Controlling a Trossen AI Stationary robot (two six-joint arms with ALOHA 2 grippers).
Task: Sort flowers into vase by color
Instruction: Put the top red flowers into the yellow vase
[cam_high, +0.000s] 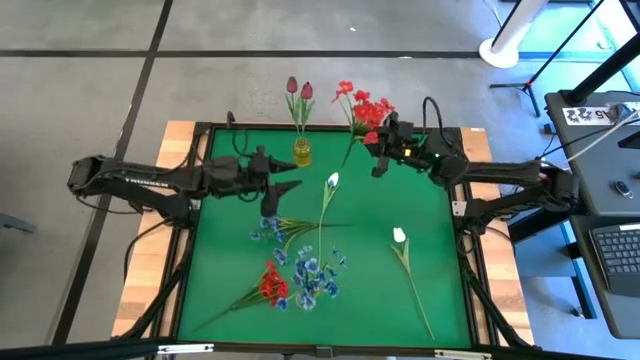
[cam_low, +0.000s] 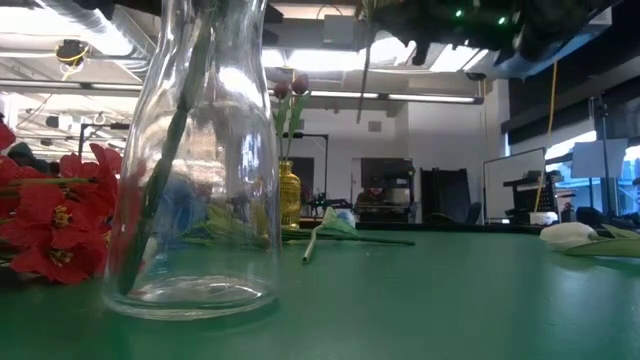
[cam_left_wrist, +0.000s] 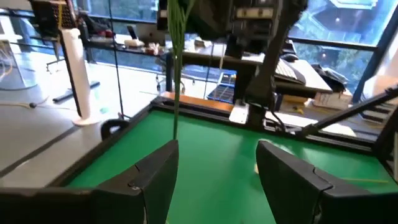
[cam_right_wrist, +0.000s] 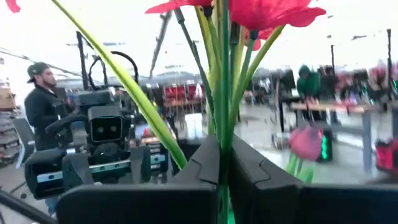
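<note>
My right gripper (cam_high: 377, 140) is over the table's far right part, shut on a bright red flower cluster (cam_high: 365, 110). My left gripper (cam_high: 287, 186) hovers open at the table's far left, near a small yellow vase (cam_high: 302, 152) holding two dark pink tulip buds (cam_high: 298, 90). Two white tulips (cam_high: 332, 181) (cam_high: 399, 236) lie flat on the green mat. A blue spray and another red cluster (cam_high: 273, 283) also lie flat there. In the low view a clear glass vase (cam_low: 195, 160) stands close by with a stem inside. My right gripper pinches the red cluster's bundled stems (cam_right_wrist: 222, 127) between its two fingers, a little below the blooms (cam_right_wrist: 249, 9). The fingers lie across the stems. The flower is lifted clear and about upright, with its long stem (cam_low: 365, 60) hanging free below the gripper.
The mat's middle and right far area (cam_high: 420, 200) is bare. A raised dark frame (cam_high: 195, 220) borders the mat. The held stem (cam_left_wrist: 176, 74) hangs just ahead of my left gripper's open fingers. A person (cam_right_wrist: 40, 106) stands beyond the table, and a desk with a keyboard (cam_high: 620, 250) is on the right.
</note>
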